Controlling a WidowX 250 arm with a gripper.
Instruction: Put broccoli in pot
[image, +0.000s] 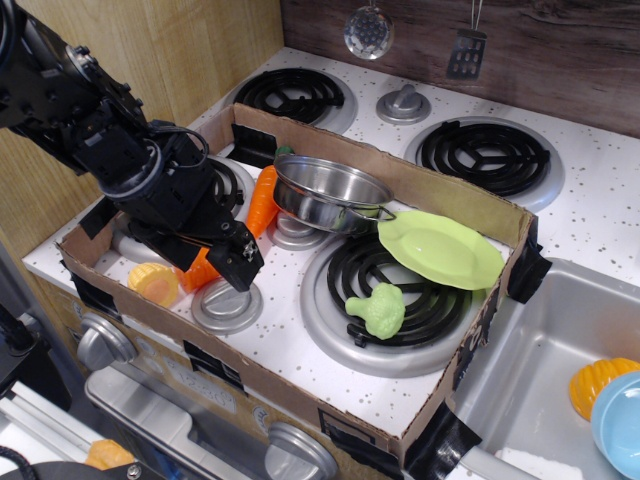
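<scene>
The pale-green toy broccoli lies on the front right burner, below the light-green plate. The shiny steel pot sits tilted at the back middle of the cardboard-walled area, its small handle pointing right. My black gripper hangs at the left, over the front left knob area, well left of the broccoli and below-left of the pot. Its fingers point down and right; I cannot tell how far apart they stand. The orange carrot shows between them.
A flat light-green plate lies right of the pot. An orange carrot leans left of the pot. A yellow-orange toy lies front left. A cardboard wall rings the stove. A sink with toys is at the right.
</scene>
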